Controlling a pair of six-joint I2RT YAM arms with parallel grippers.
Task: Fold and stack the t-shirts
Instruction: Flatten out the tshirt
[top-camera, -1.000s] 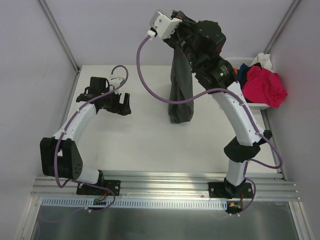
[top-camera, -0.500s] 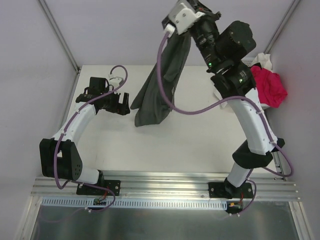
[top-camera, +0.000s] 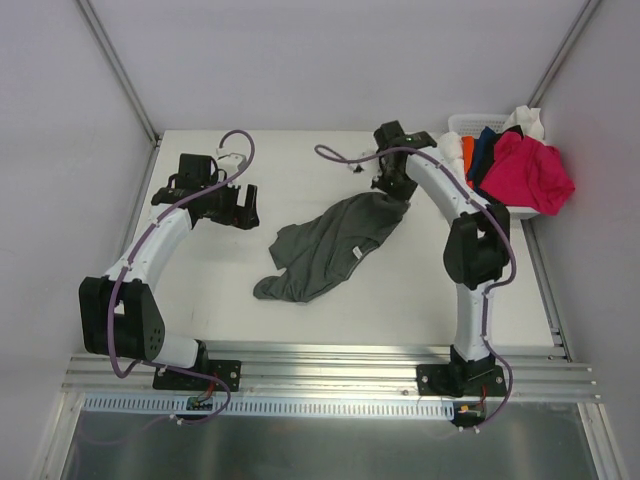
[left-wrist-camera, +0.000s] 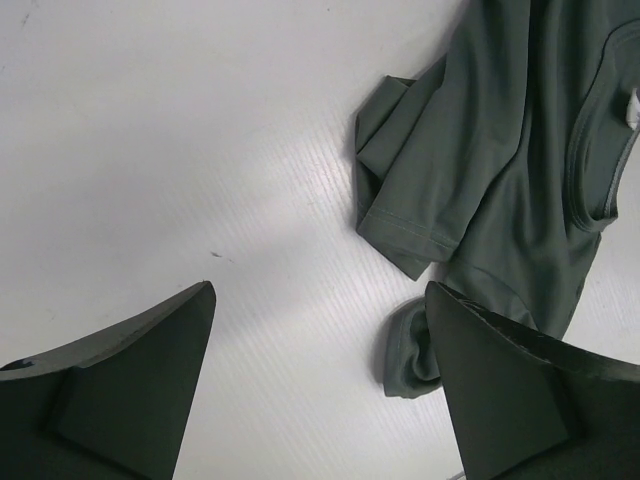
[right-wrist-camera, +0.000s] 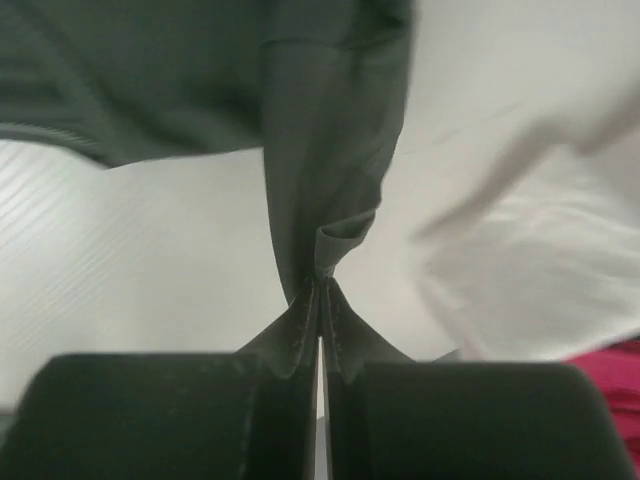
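Note:
A dark charcoal grey t-shirt (top-camera: 330, 245) lies crumpled and partly spread on the white table, stretching from the middle toward the back right. My right gripper (top-camera: 393, 186) is low at the shirt's far right corner, shut on a pinch of its cloth (right-wrist-camera: 330, 150); the wrist view shows the fabric gathered between the closed fingertips of that gripper (right-wrist-camera: 320, 282). My left gripper (top-camera: 248, 208) stands open to the left of the shirt, apart from it. In the left wrist view a sleeve of the grey shirt (left-wrist-camera: 500, 150) shows beyond the empty left gripper (left-wrist-camera: 320, 290).
A white plastic basket (top-camera: 458, 123) stands at the back right corner. It holds a magenta-pink t-shirt (top-camera: 530, 170) hanging over its rim, plus orange (top-camera: 467, 152), navy (top-camera: 487, 148) and white (top-camera: 528, 120) ones. Metal frame posts rise at both back corners.
The right arm swung the grey t-shirt from hanging high in the air down, and laid it out on the table. The left arm has not moved.

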